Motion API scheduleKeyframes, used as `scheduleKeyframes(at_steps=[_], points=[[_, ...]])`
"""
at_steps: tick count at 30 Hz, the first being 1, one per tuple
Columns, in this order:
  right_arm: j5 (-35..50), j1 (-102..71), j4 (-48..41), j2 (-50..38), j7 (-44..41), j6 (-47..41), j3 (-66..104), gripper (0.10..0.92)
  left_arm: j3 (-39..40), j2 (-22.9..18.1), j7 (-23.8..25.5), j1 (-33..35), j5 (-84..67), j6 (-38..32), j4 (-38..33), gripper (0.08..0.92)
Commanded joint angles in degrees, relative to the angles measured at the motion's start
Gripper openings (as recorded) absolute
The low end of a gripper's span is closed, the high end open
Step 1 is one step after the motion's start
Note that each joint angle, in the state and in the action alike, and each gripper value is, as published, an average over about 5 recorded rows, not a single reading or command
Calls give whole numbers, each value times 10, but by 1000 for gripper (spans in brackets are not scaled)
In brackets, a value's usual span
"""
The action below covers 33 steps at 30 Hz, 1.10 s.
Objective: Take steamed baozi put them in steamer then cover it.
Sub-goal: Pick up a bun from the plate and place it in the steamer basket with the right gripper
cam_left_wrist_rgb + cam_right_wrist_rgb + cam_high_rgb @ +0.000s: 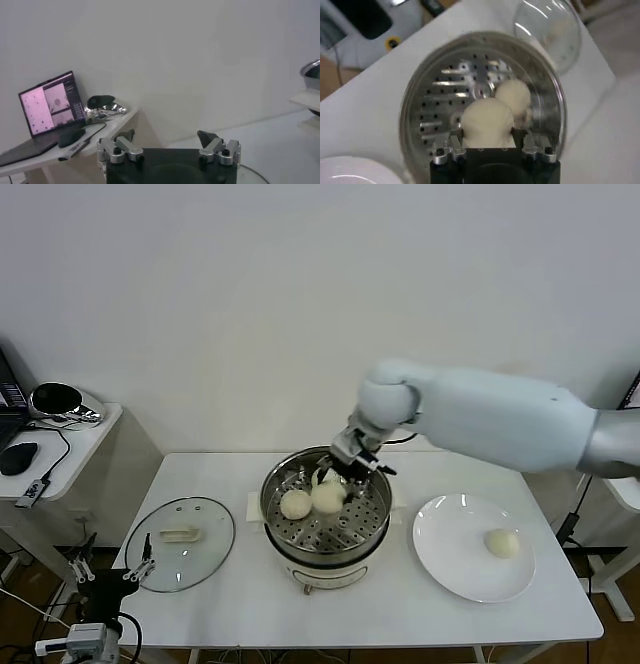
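Now the right gripper (352,465) reaches into the steamer (372,529), fingers closed around a baozi (487,122).

Two more baozi (296,504) lie on the perforated tray beside it, and a fourth (502,543) sits on the white plate (450,569) to the right. Left of the steamer, the glass cover (181,543) rests flat on the table (240,609). Off the table's left edge, the left gripper (169,150) waits with fingers open.

The right gripper (352,467) covers the far side of one baozi (328,496) in the steamer (300,529) in the head view; in the right wrist view the bun (487,122) hides its fingertips. The plate (350,172) is cut off at that picture's edge. The left gripper (167,142) shows only partly, its body cropped, and the laptop (47,107) screen is too small to read.
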Motion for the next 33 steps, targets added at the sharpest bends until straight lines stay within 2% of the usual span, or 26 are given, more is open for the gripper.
scheduleKeyframes(at_steps=[1,7,22,25,30,33], points=[[-67,-15,-12,65,2,56,-31,611,-2,-1,0,1,0,-1,-2,823],[-98,-28,-17,60,1,67,-32,611,-4,-1,-1,2,0,-2,-1,823],[-97,-50,-10,34,-2,71,-32,615,1,-3,-1,-2,2,-4,7,823],[-93,-46,-9,29,-1,70,-29,658,2,-3,-1,-2,2,-4,8,823],[-66,-14,0,10,-14,64,-20,786,1,-2,-1,-3,2,-3,8,823],[-41,13,9,-8,-25,54,-17,817,1,0,-1,-3,2,-3,6,823]])
